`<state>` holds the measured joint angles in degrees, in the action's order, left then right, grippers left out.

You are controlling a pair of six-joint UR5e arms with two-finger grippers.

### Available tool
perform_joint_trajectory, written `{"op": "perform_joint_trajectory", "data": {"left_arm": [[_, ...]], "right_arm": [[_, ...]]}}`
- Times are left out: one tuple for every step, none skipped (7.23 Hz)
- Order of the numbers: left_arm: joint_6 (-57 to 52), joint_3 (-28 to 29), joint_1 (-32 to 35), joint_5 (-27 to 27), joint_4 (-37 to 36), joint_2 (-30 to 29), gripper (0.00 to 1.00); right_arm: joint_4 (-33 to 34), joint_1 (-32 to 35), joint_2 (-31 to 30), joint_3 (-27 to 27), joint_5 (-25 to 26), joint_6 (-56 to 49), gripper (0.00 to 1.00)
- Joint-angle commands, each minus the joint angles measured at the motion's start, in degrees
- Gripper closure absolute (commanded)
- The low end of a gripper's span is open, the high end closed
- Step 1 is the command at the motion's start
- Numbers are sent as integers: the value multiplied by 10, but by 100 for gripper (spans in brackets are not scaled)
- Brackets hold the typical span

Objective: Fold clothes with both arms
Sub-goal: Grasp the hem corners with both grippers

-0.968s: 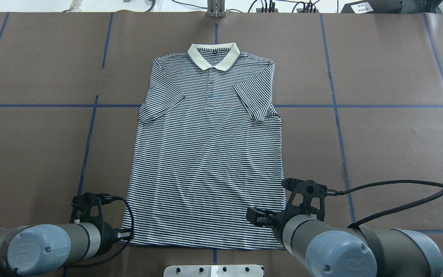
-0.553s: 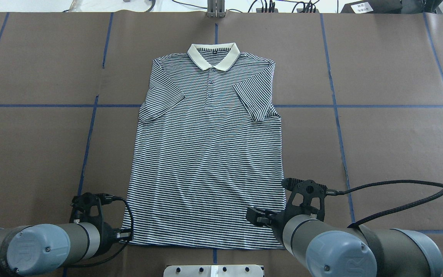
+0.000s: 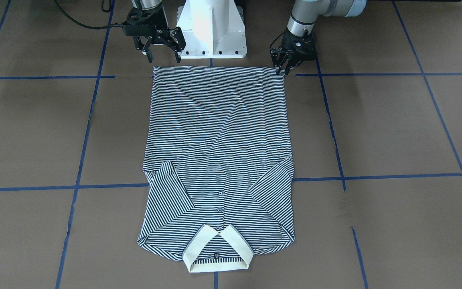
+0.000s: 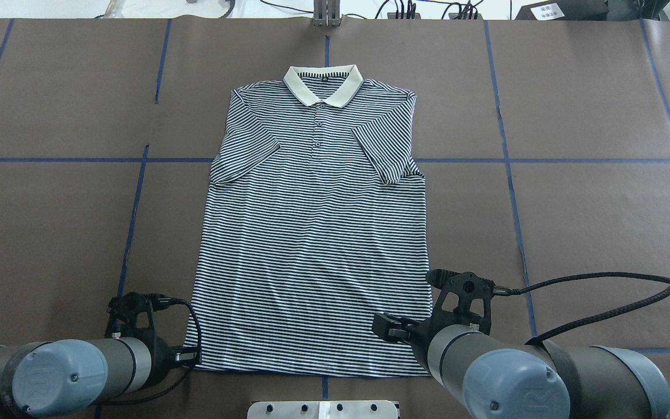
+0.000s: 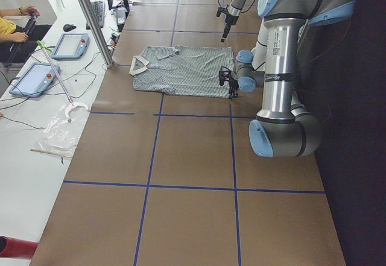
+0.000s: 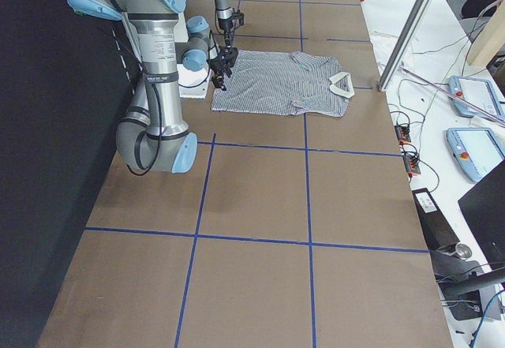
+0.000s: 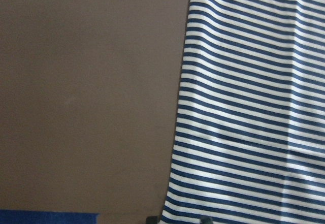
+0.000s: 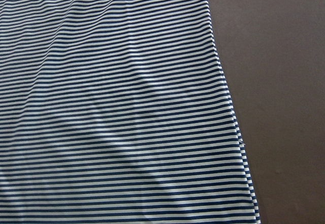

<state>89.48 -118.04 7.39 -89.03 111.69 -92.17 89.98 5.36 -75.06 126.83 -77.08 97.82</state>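
Observation:
The striped polo shirt (image 4: 312, 244) lies flat, face up. Its cream collar (image 4: 323, 87) is at the far end and both sleeves are folded in over the chest. The hem runs along the edge near the robot base. My left gripper (image 3: 282, 71) points down at the hem's left corner, open by a narrow gap, and the shirt's side edge (image 7: 175, 132) runs between its tips. My right gripper (image 3: 164, 60) hangs wide open just above the other hem corner (image 3: 155, 69), holding nothing. The right wrist view shows only striped cloth (image 8: 117, 107) and bare table.
The white pedestal base (image 3: 211, 28) stands just behind the hem. Blue tape lines (image 4: 137, 192) cross the brown table cover. A metal pole (image 5: 90, 19), tablets (image 5: 69, 44) and cables sit beyond the collar end, where a person's arm (image 5: 15, 34) shows.
The left arm has hardly moved, and the hem corner beside it looks unchanged. The right arm has not moved.

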Motion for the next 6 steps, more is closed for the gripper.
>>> {"op": "perform_joint_trajectory", "data": {"left_arm": [[0, 1, -1, 0, -1, 1, 56], [0, 7, -1, 0, 0, 0, 56], [0, 8, -3, 0, 0, 0, 56], [1, 7, -4, 0, 0, -1, 57], [1, 7, -4, 0, 0, -3, 74], [1, 6, -4, 0, 0, -3, 99]], "right_arm": [[0, 0, 0, 0, 0, 0, 0], [0, 0, 0, 0, 0, 0, 0], [0, 0, 0, 0, 0, 0, 0], [0, 0, 0, 0, 0, 0, 0], [0, 0, 0, 0, 0, 0, 0], [0, 0, 0, 0, 0, 0, 0]]}}
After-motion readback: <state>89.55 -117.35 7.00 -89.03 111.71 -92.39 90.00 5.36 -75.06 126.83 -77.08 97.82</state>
